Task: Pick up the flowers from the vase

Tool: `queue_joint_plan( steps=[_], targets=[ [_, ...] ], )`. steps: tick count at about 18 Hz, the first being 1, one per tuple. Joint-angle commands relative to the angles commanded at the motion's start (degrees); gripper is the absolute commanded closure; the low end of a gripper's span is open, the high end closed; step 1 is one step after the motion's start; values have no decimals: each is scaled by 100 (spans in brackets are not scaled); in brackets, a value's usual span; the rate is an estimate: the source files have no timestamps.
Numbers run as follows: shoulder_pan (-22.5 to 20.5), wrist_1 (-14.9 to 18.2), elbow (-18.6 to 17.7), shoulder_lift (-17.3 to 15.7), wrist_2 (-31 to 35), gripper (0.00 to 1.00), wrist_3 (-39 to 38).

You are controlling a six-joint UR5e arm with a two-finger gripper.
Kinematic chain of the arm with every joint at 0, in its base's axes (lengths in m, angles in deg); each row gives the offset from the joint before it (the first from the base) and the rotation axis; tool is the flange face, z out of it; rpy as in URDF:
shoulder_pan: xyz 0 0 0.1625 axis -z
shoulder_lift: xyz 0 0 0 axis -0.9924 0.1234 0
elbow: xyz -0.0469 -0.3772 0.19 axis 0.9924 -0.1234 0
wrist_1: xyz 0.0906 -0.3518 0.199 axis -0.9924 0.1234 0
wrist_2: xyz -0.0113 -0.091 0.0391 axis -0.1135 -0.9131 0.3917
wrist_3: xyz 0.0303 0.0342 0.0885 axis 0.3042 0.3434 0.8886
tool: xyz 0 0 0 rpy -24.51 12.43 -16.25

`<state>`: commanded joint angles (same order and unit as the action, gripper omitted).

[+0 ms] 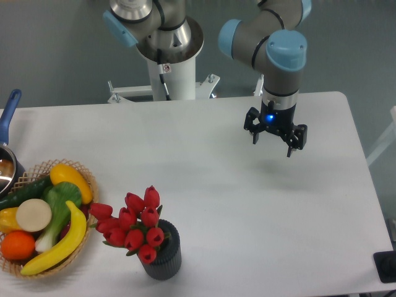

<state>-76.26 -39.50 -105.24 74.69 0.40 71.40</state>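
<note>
The flowers (133,226), a bunch of red tulip buds with short green leaves, stand in the vase (163,256), a small dark ribbed cylinder near the table's front edge, left of centre. The bunch leans to the left over the vase's mouth. My gripper (273,143) hangs above the table at the right rear, far up and to the right of the flowers. Its fingers are spread apart and hold nothing.
A woven wicker basket (90,178) with a banana, an orange, yellow and green vegetables sits at the front left, close to the flowers. A pot with a blue handle (9,111) is at the left edge. The robot's white base (176,77) stands behind the table.
</note>
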Motion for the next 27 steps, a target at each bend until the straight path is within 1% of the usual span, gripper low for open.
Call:
queue_joint_plan(
  steps=[1,3,5,7,9,10,11,15,17,18,20,23,27],
  targets=[
    [-9,-54,18,0,-352,0,-96],
    [0,-54,88,0,-854,0,-263],
    [26,-63,97,-26,-1128,0,-361],
    [175,-98,115,-35,-1374,0,-396],
    [324,-308,150,9,-1436,0,-396],
    [490,-431,220,105,-1567,0,-396],
    [631,-458,316,236,-1838,0,-396],
    [808,-476,659,755,-3340,0,-387],
    [826,-485,677,870,-3842,0,-282],
    [826,-485,686,896,-4184,0,-108],
    [826,-485,677,932,-4319,0,218],
    [984,-485,669,958,-4354,0,246],
    [1309,-485,677,1020,-4363,0,228]
  ],
)
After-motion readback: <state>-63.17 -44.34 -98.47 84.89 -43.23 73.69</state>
